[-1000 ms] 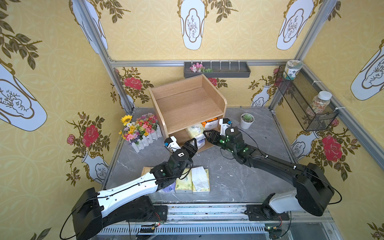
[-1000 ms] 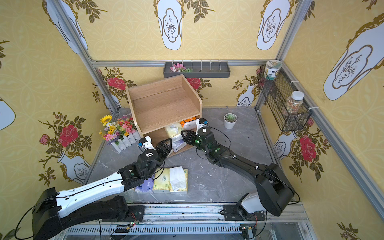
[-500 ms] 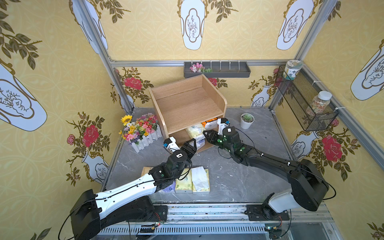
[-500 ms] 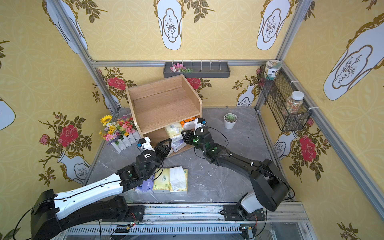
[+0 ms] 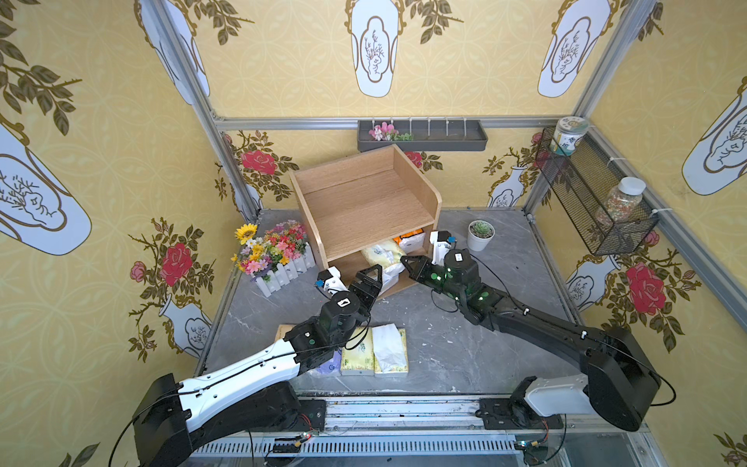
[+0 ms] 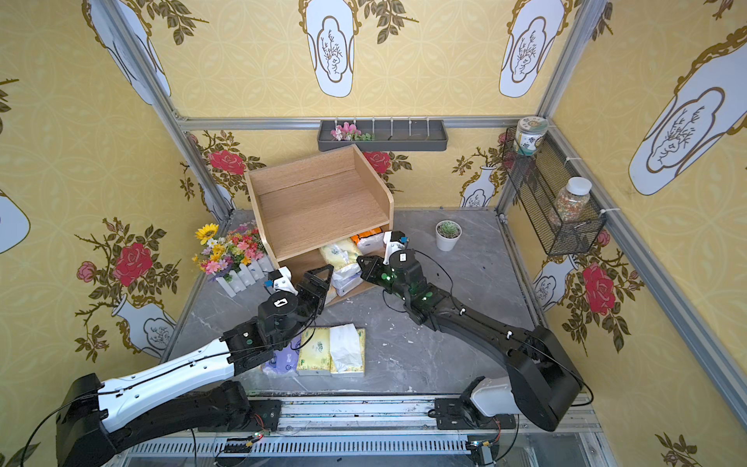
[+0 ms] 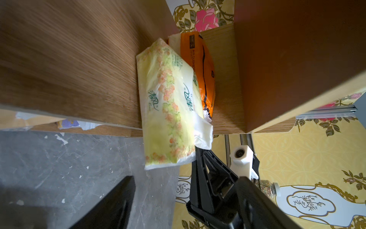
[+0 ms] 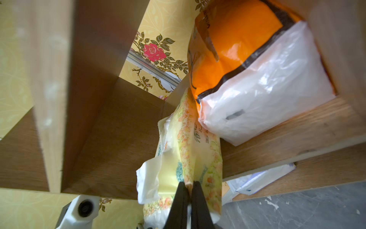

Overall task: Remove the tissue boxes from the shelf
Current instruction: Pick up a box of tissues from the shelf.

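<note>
Two on the middle tier of the shelf (image 5: pixel 364 210), centre frame: pale yellow pack (image 5: pixel 382 252) overhanging the front edge, wrapper seam pinched by the closed right gripper (image 8: pixel 189 185), likely for dragging out; orange-and-white pack (image 5: pixel 410 238) just beside, upper right; left gripper (image 5: pixel 368 281) spread wide, empty

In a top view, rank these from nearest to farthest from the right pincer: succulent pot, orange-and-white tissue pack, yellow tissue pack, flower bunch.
1. Yellow tissue pack, on the shelf, pinched in the right pincer.
2. Orange-and-white tissue pack, right behind it, same tier.
3. Succulent pot, on the table beside the shelf.
4. Flower bunch, past the shelf's far side.
</note>
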{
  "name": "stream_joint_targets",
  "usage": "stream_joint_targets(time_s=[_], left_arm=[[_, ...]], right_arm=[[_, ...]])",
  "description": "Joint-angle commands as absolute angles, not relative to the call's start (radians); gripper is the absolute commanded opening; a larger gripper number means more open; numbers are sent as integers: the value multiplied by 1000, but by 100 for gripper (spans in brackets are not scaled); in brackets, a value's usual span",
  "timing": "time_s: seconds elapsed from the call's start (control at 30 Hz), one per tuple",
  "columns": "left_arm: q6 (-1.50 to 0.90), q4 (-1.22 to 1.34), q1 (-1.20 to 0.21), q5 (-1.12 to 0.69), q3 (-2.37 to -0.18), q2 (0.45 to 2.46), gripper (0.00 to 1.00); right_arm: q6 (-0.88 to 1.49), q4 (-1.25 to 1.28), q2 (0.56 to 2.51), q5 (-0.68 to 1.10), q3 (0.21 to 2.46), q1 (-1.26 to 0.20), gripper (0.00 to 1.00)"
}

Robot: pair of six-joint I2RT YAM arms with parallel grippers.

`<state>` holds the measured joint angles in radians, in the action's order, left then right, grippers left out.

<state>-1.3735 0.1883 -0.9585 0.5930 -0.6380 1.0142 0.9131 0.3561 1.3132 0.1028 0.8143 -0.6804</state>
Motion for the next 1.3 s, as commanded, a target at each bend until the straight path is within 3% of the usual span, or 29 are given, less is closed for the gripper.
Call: stream_joint_targets(time_s=[0.0,0.2,0.67,1.03,1.27], left_arm=[[-1456,206,-957,552,-641,1036,99],[-1483,289,-956,551,-628,1077,99],[-1603,475,-956,527,-627,1211,83],[-1787,428,-964,528,-580,1228,94],[-1786,561,-965,522,-572,1268,97]], right_arm=[[927,342,1238,99,782,-689,0],[931,230,1100,105,737,-692,0],[1023,156,928,132,655,-722,0],[1045,179,920,71,629,-738,0],[1088,261,953,100,648,-739,0]])
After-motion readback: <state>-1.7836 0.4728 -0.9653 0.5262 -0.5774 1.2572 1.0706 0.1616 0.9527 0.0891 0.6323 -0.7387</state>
